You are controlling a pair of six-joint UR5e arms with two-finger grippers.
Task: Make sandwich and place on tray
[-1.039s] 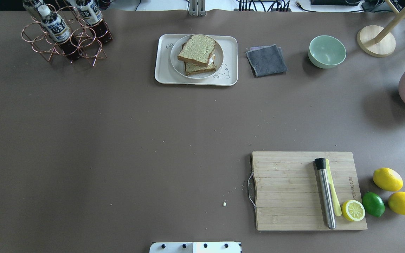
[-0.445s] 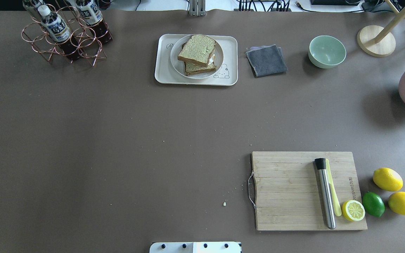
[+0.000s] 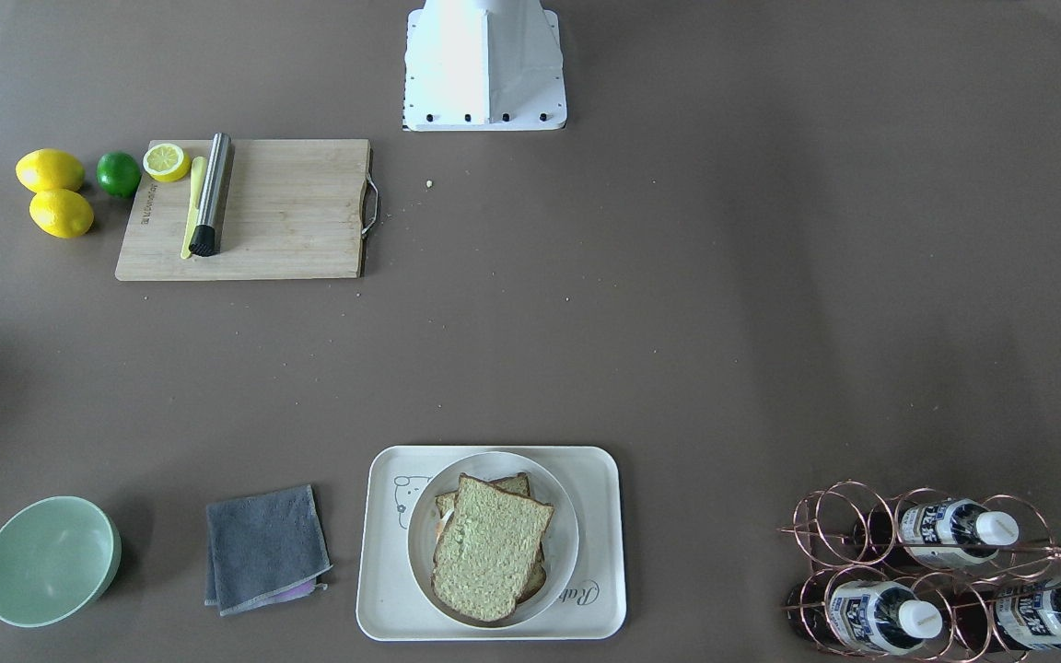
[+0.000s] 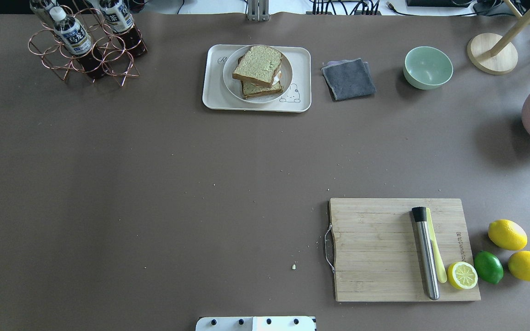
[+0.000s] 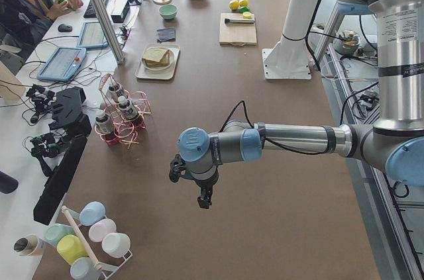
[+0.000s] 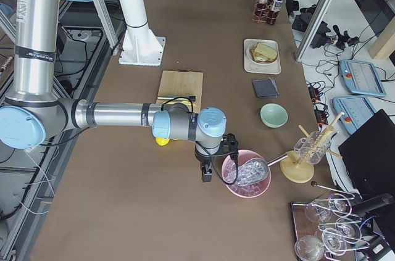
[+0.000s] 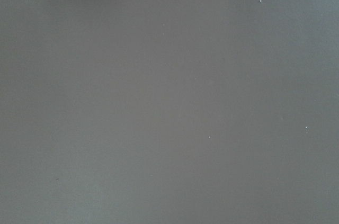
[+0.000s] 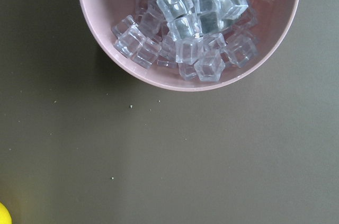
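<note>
The sandwich [image 4: 258, 69], two brown-crusted bread slices with a sliver of egg white between them, sits on a round white plate [image 4: 287, 73] on the cream tray [image 4: 212, 94] at the table's far middle. It also shows in the front view [image 3: 489, 552] on the tray [image 3: 600, 479]. My left gripper [image 5: 205, 199] hangs over bare table at the left end, far from the tray. My right gripper [image 6: 207, 174] hangs beside a pink bowl at the right end. Both show only in the side views, so I cannot tell whether they are open or shut.
A wooden cutting board [image 4: 375, 248] with a steel muddler [image 4: 426, 253], a lemon half, lemons and a lime lies near right. A grey cloth [image 4: 348, 79], green bowl [image 4: 427, 67], copper bottle rack [image 4: 83, 43] and pink bowl of ice cubes [image 8: 100, 23] stand along the far side and right edge.
</note>
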